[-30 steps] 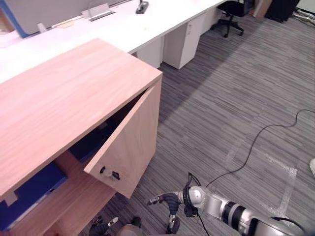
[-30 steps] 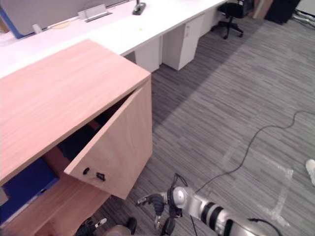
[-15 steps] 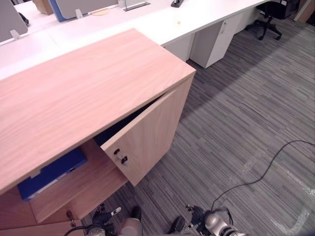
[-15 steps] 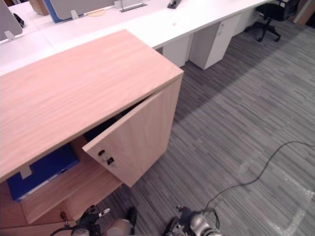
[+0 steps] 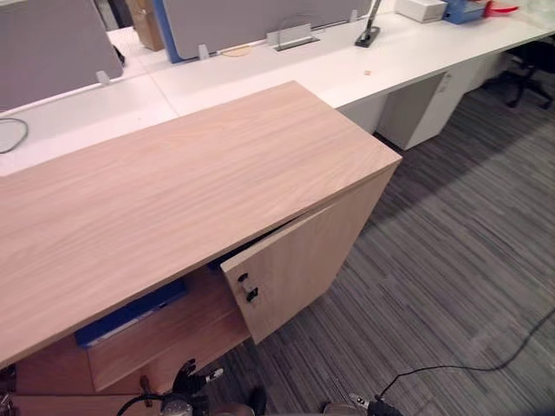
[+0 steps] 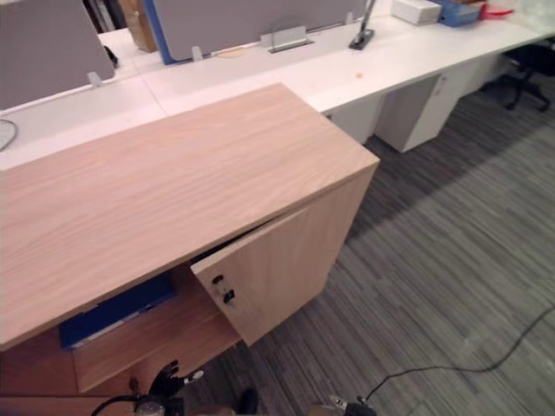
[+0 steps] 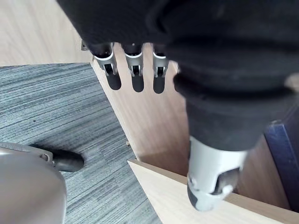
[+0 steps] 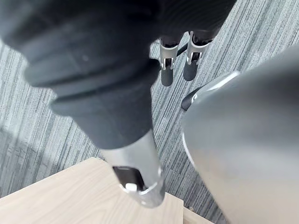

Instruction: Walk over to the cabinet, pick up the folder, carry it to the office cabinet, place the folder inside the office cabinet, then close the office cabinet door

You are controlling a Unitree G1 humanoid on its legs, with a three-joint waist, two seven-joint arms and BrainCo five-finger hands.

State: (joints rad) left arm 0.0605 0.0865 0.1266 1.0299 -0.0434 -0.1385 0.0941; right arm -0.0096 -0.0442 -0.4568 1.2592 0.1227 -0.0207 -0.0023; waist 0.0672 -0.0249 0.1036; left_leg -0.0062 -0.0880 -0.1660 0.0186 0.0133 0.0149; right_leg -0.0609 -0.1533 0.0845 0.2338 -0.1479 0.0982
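The wooden office cabinet (image 5: 191, 191) stands in front of me, its right door (image 5: 303, 260) ajar, with a dark handle (image 5: 248, 289) near its free edge. A blue folder (image 5: 130, 318) lies flat on the shelf inside, left of the door. My left hand (image 7: 133, 70) hangs low by the cabinet's front, fingers straight and holding nothing; the blue folder (image 7: 285, 154) shows past its thumb. My right hand (image 8: 168, 65) hangs over the grey carpet, fingers straight and bare. Neither hand touches the door.
Long white desks (image 5: 390, 61) with grey partition screens (image 5: 243, 17) run behind the cabinet. A white drawer pedestal (image 5: 425, 108) stands under the desk at the right, with a black office chair (image 5: 533, 61) beyond. Striped grey carpet (image 5: 468, 260) lies to the right.
The camera has swung, so the cabinet sits further right and its top is in fuller view. My right hand has dropped from below the door. The door's gap looks narrower.
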